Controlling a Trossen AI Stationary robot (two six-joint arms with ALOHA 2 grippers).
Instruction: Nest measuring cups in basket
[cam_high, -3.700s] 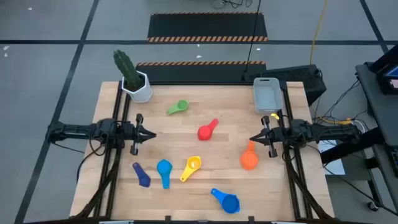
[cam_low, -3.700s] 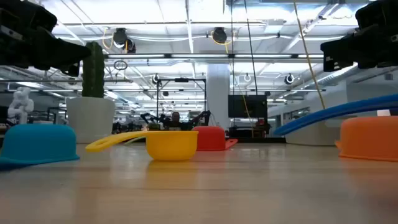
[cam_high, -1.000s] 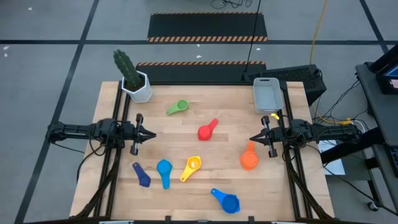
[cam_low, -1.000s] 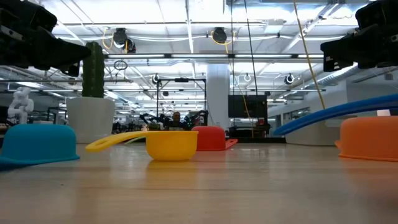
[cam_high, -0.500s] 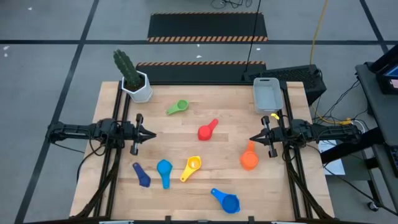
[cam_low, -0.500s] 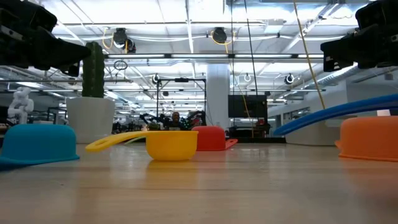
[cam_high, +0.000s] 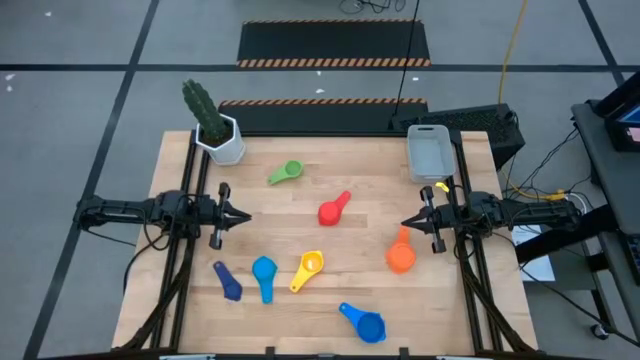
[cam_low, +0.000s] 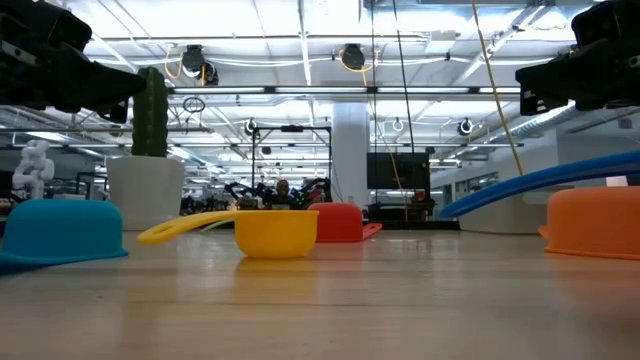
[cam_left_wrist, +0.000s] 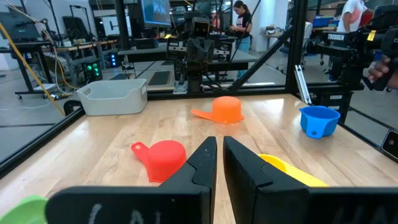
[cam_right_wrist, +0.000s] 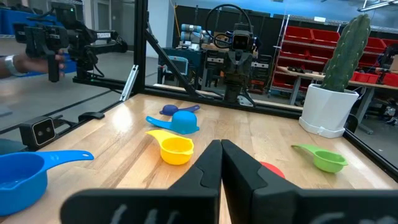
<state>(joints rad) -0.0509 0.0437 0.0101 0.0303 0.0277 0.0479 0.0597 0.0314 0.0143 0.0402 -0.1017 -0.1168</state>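
Here the left gripper (cam_high: 243, 216) is held closed and empty at the table's left edge, the right gripper (cam_high: 406, 224) likewise at the right. Seven small round plastic measuring cups (cam_high: 309, 268) are scattered between them; the light grey-blue rectangular plastic basket (cam_high: 429, 150) sits far right.

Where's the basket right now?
In the high view the basket sits empty at the table's far right corner, just beyond the right hand, with the orange cup on that hand's near side.

Measuring cups (cam_high: 334, 208) scattered before the basket (cam_high: 428, 152)
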